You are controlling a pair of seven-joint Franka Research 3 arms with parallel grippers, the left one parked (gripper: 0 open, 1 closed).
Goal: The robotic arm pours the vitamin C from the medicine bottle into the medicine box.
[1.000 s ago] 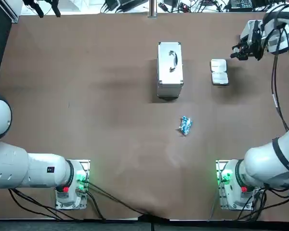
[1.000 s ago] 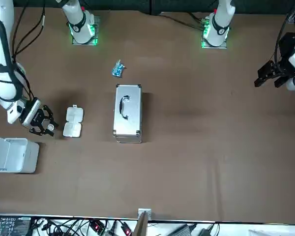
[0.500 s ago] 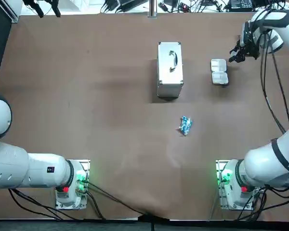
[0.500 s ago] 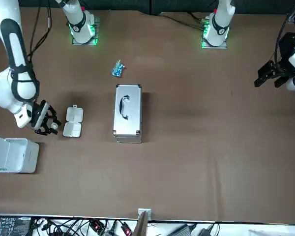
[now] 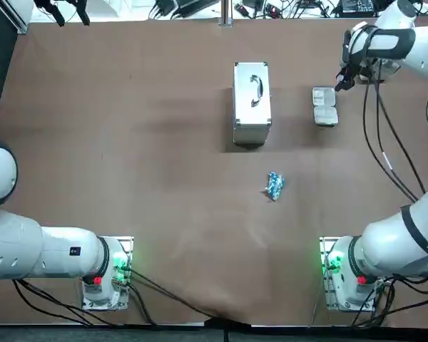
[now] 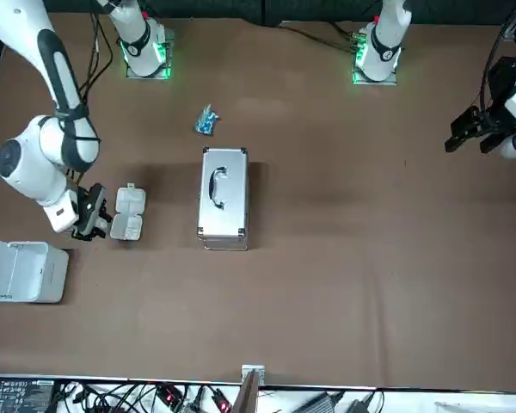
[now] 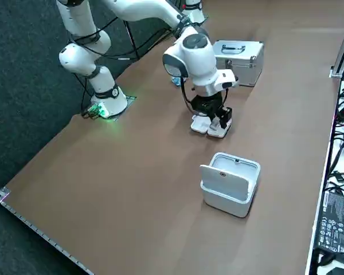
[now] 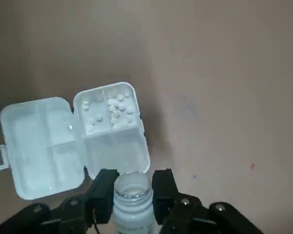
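Overhead: right gripper (image 5: 340, 80) near the table's (image 5: 128, 142) far right corner, just beside the medicine box (image 5: 324, 106); silver case (image 5: 252, 102) well apart, by the middle of the far edge.

Front: gripper between box and white bin (image 6: 21, 270).

Right side: gripper low, just beside the box.

Wrist: jaws clamped on the medicine bottle (image 8: 132, 192), close to the open box; white tablets (image 8: 116, 107) in two compartments.

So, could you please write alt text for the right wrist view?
The right gripper holds an open white medicine bottle close to an open white pill box on a brown table. White tablets lie in some of the box's compartments; its lid lies flat beside it.
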